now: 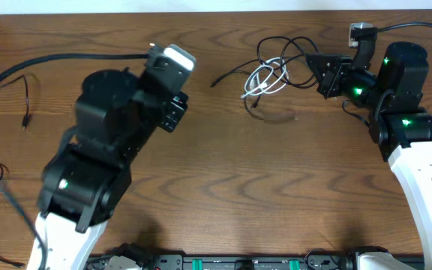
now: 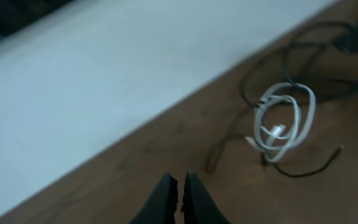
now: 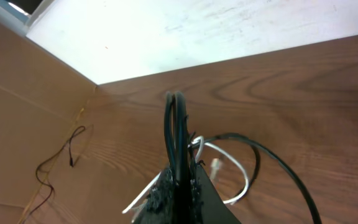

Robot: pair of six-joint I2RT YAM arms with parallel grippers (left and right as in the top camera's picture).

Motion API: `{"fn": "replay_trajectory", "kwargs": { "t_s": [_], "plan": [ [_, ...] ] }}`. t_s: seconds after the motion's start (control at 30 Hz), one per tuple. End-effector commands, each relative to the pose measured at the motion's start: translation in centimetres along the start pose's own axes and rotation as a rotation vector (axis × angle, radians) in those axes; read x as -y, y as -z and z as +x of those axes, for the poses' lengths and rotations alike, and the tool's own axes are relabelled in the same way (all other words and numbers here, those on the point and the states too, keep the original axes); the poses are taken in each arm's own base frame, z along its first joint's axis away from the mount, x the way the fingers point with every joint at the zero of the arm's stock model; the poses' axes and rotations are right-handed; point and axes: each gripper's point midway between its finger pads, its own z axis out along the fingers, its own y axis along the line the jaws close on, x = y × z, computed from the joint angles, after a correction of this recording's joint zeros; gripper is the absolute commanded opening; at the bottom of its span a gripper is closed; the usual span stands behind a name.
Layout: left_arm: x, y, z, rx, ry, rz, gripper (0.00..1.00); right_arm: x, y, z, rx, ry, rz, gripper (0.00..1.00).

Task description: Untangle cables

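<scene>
- Jaws were closed on both arms: left gripper (image 2: 180, 182) empty above the brown wooden table (image 1: 223, 187).
- Right gripper (image 3: 176, 102) sat among thin black cables (image 3: 241, 137) and a coiled white cable (image 1: 263, 81).

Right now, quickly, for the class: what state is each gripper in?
Left gripper: jaws closed, holding nothing.
Right gripper: jaws closed on a black cable, its loop standing up from them.

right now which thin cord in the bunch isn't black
The short white coiled cable; the other thin cords tangled around it are all black.
</scene>
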Motion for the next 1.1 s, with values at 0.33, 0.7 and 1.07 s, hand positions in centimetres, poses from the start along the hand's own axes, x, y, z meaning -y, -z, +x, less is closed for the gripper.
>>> {"fn": "replay_trajectory", "kwargs": {
  "t_s": [0.33, 0.7, 1.07],
  "plan": [
    [9.4, -9.9, 6.3, -0.241, 0.051, 0.446, 0.93, -1.7, 0.2, -0.5, -0.008, 0.012, -0.087, 0.01],
    [16.8, -11.7, 7.5, -0.230, -0.231, 0.629, 0.94, -1.8, 0.2, -0.4, -0.012, -0.003, -0.093, 0.01],
    [18.2, -16.3, 8.1, -0.198, -0.272, 0.604, 0.93, -3.9, 0.5, 0.1, -0.048, -0.002, -0.212, 0.01]
  ]
}}
